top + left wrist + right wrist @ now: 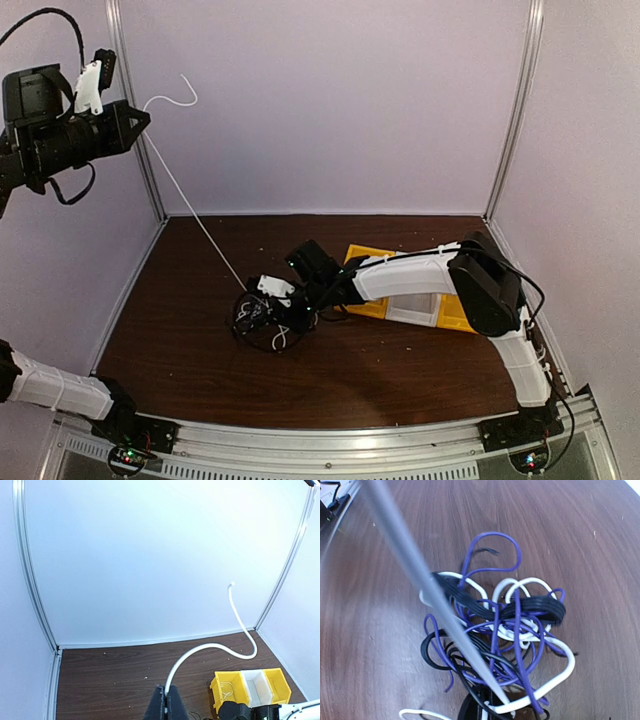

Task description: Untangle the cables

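Observation:
The cables lie in a knotted clump (pixel 262 318) of purple, black and white cords (pixel 505 625) on the brown table. One white cable (pixel 195 215) runs taut from the clump up to my left gripper (pixel 140 118), which is raised high at the far left and shut on it. In the left wrist view the fingers (pixel 167 702) pinch that cable (pixel 200 650), and its free end curls away beyond them. My right gripper (pixel 270 308) is down at the clump, its jaws (pixel 487 710) shut on cords at the clump's near edge.
A row of small bins, yellow (pixel 365 260) and white (pixel 415 310), stands just right of the clump, under the right arm. The yellow bin (pixel 225 690) holds a thin wire. Pale walls and metal posts (pixel 150 180) enclose the table.

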`<state>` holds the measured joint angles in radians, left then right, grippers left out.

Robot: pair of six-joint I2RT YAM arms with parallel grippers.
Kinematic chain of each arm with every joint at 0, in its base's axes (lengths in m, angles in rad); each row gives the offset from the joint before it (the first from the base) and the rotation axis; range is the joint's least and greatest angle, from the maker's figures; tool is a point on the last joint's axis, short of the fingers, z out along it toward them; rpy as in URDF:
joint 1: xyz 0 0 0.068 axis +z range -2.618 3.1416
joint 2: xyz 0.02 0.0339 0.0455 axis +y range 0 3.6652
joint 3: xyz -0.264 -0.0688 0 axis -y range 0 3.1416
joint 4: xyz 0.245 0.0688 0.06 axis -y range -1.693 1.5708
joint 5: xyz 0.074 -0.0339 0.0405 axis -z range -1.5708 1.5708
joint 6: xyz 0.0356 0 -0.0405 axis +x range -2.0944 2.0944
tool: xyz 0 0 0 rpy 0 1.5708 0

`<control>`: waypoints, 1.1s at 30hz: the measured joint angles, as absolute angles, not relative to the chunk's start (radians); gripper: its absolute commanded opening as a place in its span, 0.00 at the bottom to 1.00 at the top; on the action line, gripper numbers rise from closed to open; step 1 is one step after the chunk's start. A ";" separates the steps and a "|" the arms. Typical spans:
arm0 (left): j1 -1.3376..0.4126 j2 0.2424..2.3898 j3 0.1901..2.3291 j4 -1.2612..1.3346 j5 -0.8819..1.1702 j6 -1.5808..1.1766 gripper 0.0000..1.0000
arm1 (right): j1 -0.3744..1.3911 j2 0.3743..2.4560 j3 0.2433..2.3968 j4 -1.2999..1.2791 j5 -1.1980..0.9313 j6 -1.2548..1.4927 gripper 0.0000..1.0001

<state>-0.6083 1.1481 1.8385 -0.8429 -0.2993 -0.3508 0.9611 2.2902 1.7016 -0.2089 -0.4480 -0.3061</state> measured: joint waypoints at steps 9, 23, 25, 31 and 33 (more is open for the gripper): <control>-0.609 1.184 1.954 -0.861 -0.239 -0.313 0.00 | 0.966 2.294 1.716 -0.188 -0.460 -0.282 0.51; -0.608 1.039 1.762 -0.684 -0.265 -0.340 0.00 | 0.884 2.066 1.531 -0.332 -0.597 -0.338 0.68; -0.608 1.056 1.793 -0.690 -0.280 -0.332 0.00 | 0.870 2.013 1.523 -0.332 -0.616 -0.347 0.69; -0.608 1.175 2.041 -0.702 -0.282 -0.319 0.00 | 0.868 1.943 1.533 -0.329 -0.698 -0.374 0.78; -0.607 1.191 2.061 -0.699 -0.265 -0.319 0.00 | 0.875 1.946 1.555 -0.334 -0.717 -0.377 0.78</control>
<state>-0.6075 1.1912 2.0613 -0.6987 -0.2653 -0.3191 0.8749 1.9465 1.5547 -0.3344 -0.7170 -0.3767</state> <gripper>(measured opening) 0.013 0.778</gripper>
